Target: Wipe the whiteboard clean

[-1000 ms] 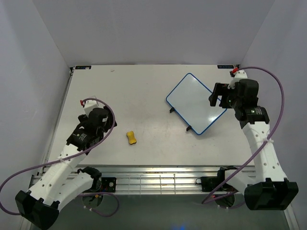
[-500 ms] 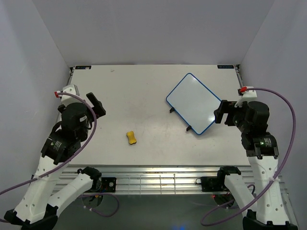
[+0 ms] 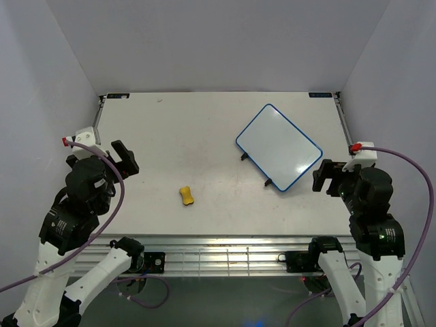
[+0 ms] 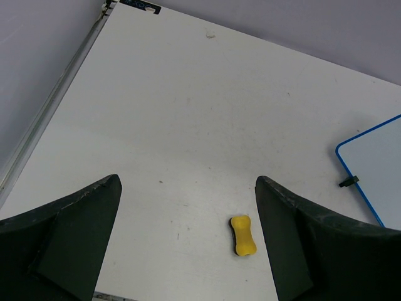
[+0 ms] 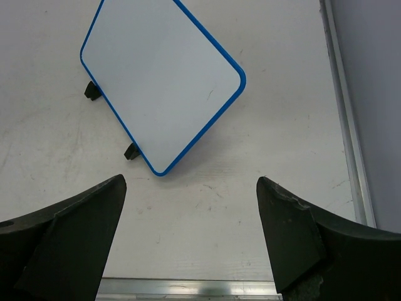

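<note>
Top external: white surface [image 3: 204, 129] fills most of the view, grey walls [image 3: 204, 41] on 3 sides, metal rail [image 3: 225, 253] along the near edge. L arm [image 3: 75, 204] sits near-left and R arm [image 3: 373, 214] near-right, both raised off the surface, w/ a purple cable [image 3: 417, 178] looping off each wrist. Next in size, the whiteboard [image 3: 279, 147] lies flat on the far-right part of the surface, rotated so its corners point roughly fwd/back. Blue frame is fully visible and the face reads plain white in top and R wrist views. It is well apart from the L arm. Its right corner is near the R arm's wrist but not touching. R pincer [image 5: 191, 182]: fingers spread wide, only bare surface between them, gripping nothing. In the R wrist view the whiteboard lies ahead and a bit left of the gap. L pincer [image 4: 187, 188]: fingers likewise wide apart, holding nothing, above the left part of the surface. The L wrist view catches just a corner of the whiteboard at the frame's right edge. Yellow peanut-shaped eraser [image 3: 187, 196] lies on the surface btwn the arms, nearer the L side, well apart from the whiteboard, nothing touching it. 2 small black feet [image 5: 92, 91] stick out from the whiteboard's left-facing long edge. Tiny speck [image 4: 210, 34] near the surface's back edge, can't tell what.
</note>
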You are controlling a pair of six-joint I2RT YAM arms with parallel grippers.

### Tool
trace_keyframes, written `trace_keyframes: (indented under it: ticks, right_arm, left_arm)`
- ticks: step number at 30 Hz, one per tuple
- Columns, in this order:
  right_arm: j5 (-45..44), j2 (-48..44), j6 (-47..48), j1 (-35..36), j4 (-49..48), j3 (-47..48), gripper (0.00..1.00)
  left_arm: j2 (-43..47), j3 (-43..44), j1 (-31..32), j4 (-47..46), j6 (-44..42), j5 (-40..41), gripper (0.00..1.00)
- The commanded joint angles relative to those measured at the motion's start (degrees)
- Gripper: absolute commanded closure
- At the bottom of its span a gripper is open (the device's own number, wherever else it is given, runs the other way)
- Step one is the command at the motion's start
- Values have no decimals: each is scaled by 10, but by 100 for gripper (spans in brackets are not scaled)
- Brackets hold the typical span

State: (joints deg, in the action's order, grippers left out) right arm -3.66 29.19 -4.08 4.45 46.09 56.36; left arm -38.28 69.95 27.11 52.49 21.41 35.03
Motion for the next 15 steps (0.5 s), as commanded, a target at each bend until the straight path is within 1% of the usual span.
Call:
trace_keyframes:
  ticks: [1, 6, 11, 15]
  right_arm:
    - [-38, -18, 4, 4, 12, 9, 10]
    - [-28, -27, 6, 8, 16, 2, 10]
    - [-50, -20, 13, 27, 11, 5, 10]
    - [-52, -23, 14, 29, 8, -5, 10]
  left_arm:
    - [8, -3, -2, 14, -7, -14, 2]
    - [29, -26, -2, 0, 4, -22, 2]
    - [35, -43, -2, -18, 19, -40, 2]
    - [34, -51, -3, -19, 15, -33, 2]
